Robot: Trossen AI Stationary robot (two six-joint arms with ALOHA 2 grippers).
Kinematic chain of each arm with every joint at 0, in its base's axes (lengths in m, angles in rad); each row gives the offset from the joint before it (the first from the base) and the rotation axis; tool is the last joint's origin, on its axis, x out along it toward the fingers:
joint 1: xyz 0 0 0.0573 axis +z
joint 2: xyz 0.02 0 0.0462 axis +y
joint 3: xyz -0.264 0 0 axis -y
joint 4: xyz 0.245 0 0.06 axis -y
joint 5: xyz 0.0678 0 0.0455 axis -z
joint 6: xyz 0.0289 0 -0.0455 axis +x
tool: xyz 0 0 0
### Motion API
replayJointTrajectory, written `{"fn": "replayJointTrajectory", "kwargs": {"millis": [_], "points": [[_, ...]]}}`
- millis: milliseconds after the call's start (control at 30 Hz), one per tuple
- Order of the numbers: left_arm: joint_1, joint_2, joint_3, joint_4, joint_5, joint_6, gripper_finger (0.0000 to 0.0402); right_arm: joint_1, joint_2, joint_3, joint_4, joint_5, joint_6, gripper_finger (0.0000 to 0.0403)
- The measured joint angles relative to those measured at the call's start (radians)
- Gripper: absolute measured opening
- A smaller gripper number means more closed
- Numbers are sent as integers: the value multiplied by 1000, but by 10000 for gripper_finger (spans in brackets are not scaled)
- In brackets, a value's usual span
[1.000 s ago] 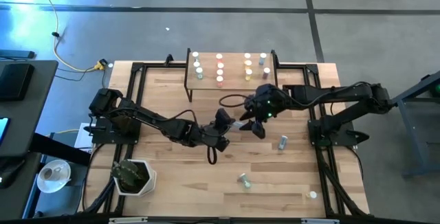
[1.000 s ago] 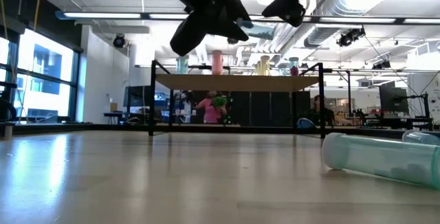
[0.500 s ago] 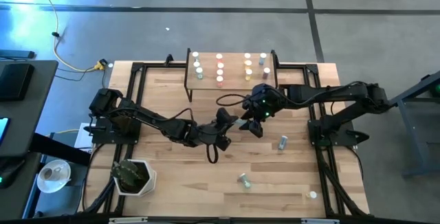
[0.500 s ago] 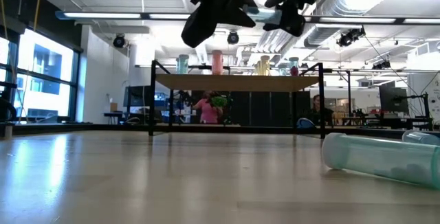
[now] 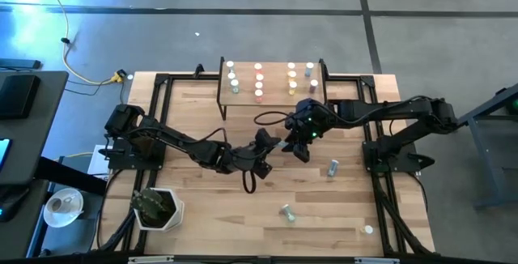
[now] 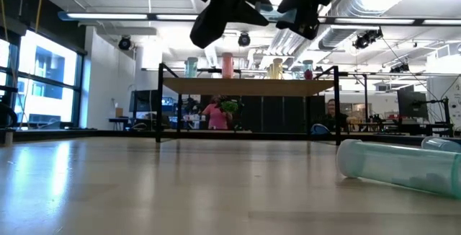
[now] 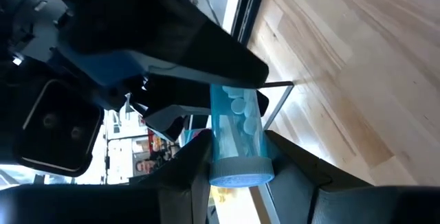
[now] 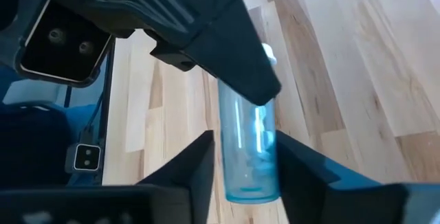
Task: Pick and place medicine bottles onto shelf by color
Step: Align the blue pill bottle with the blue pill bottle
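Observation:
A clear blue medicine bottle (image 5: pixel 283 144) with a white cap hangs above the table's middle between my two grippers. My left gripper (image 5: pixel 273 146) comes from the table's left and is shut on it. My right gripper (image 5: pixel 294 143) faces it from the right, shut on the same bottle (image 8: pixel 249 141). On the shelf (image 5: pixel 273 94) at the far edge, capped bottles stand in columns: teal (image 5: pixel 233 78), pink (image 5: pixel 259 82), yellow (image 5: pixel 291 78), blue-grey (image 5: pixel 310 74). Two more bottles (image 5: pixel 333 167) (image 5: pixel 286 211) lie on their sides on the table. My left gripper pinches the bottle's cap end (image 7: pixel 237 161) between its two fingers (image 7: pixel 196 162), which lie along the bottle and come about level from the table's left. The bottle is clear of the table. My right gripper pinches the bottle's bottom end (image 8: pixel 249 179) between its two fingers (image 8: pixel 203 165), one on each side. They come from the table's right, slanting down, and lie along the bottle. The left gripper's finger (image 8: pixel 206 38) covers the cap end.
A white pot with a plant (image 5: pixel 159 207) stands at the near left. A small white cap (image 5: pixel 368 230) lies at the near right. Black frame rails (image 5: pixel 162 126) run along both table sides. In the low view a teal bottle (image 6: pixel 403 166) lies close by.
My right gripper has come down a little, and its fingers have drawn in onto the blue bottle's bottom end. My left gripper has risen a little, tipping its wrist slightly, still shut on the bottle.

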Motion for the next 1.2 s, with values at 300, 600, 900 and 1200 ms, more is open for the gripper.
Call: {"fn": "replayJointTrajectory", "kwargs": {"millis": [300,600,900,1200], "points": [[0,0,0,0,-2,3,111,-2,0,0,-6,2,2,81],[0,0,0,-3,-4,-6,137,-2,0,0,-10,3,4,87],[0,0,0,-3,-60,-192,213,-2,0,0,-29,70,3,84],[0,0,0,-9,-124,-333,228,-2,-64,0,-78,180,-4,83]]}}
